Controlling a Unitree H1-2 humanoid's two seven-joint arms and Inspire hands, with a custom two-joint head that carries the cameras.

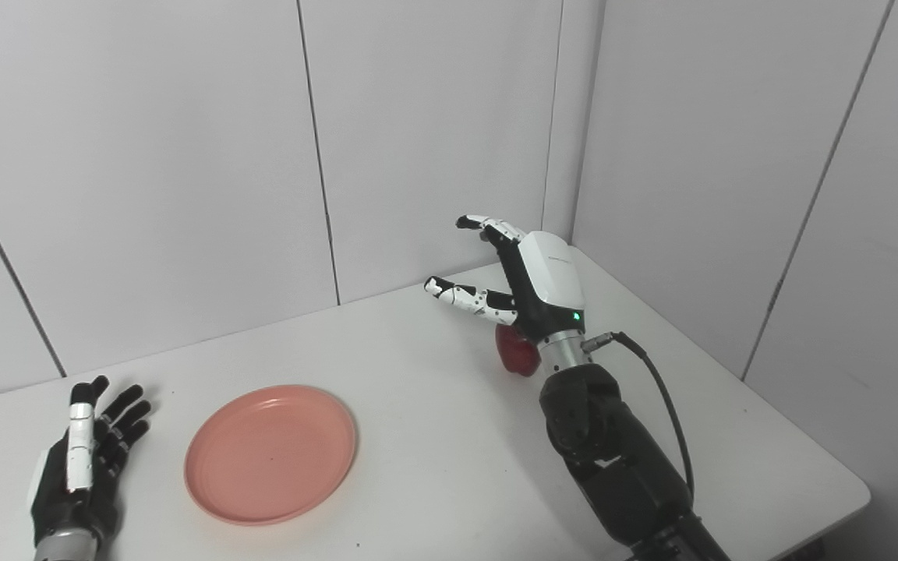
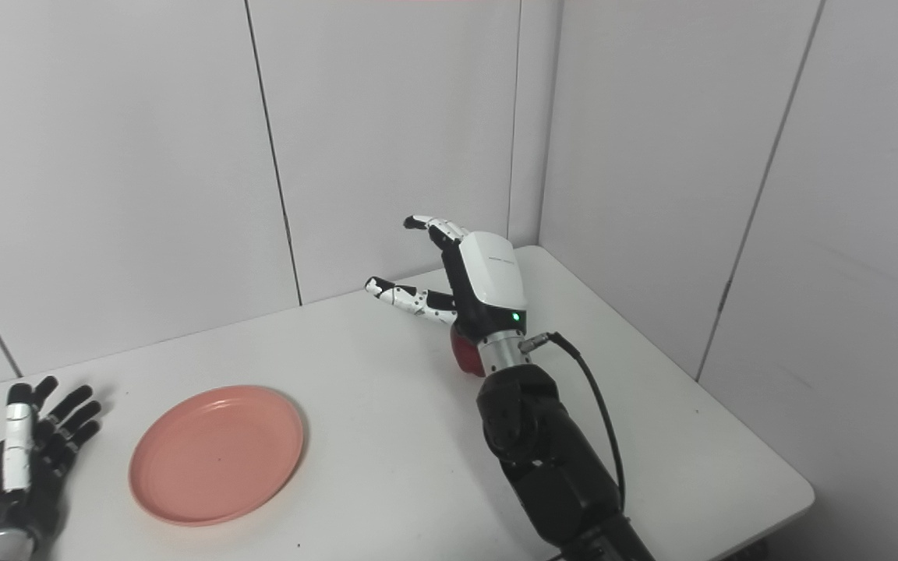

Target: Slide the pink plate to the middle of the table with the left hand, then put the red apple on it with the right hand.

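A pink plate (image 1: pixel 270 452) lies flat on the white table (image 1: pixel 433 405), left of the table's middle. My left hand (image 1: pixel 89 460) rests open on the table just left of the plate, palm facing right, fingers spread, not touching it. A red apple (image 1: pixel 517 351) sits on the table at the right, mostly hidden behind my right wrist. My right hand (image 1: pixel 523 282) hovers above the apple, open, fingers and thumb spread and pointing left, holding nothing. The apple (image 2: pixel 465 354) shows only as a red sliver in the right eye view.
Grey wall panels (image 1: pixel 433 140) close the table at the back and right, meeting in a corner behind the right hand. The table's right edge (image 1: pixel 807 436) and front right corner are near my right forearm. A black cable (image 1: pixel 663 397) loops off the right wrist.
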